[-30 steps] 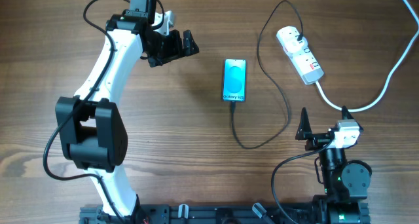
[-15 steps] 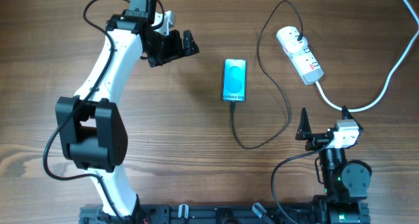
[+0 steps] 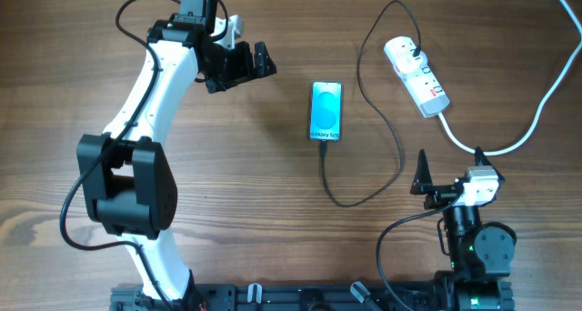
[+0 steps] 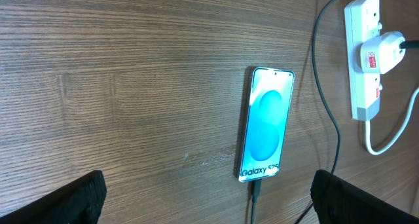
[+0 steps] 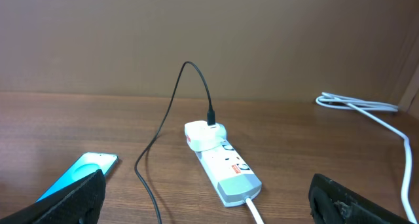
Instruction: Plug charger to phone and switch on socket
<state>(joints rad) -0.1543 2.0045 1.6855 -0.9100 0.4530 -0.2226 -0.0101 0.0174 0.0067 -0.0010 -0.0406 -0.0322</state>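
Overhead: the phone (image 3: 326,111) lies screen up in the middle of the desk (image 3: 273,211). The charger (image 3: 400,156) runs its black cable from the phone's near edge, loops right and climbs to its white plug head, seated in the socket (image 3: 420,78) at the far right. The left end effector (image 3: 244,65) hovers well to the left of the phone. The right end effector (image 3: 446,175) sits near the front edge, apart from the socket.

Left wrist: its fingers (image 4: 65,201) are spread wide with nothing between them, so it is released. The cable tip meets the phone's "Galaxy" end and looks inserted.

Right wrist: its fingers (image 5: 65,204) are likewise released and empty, and the socket lies ahead with the plug in its far outlet. The switch position is too small to read.

The plugging step appears done, so switching on is probably what is left. That calls for the right arm to reach forward and press the switch by the occupied outlet without knocking the plug.
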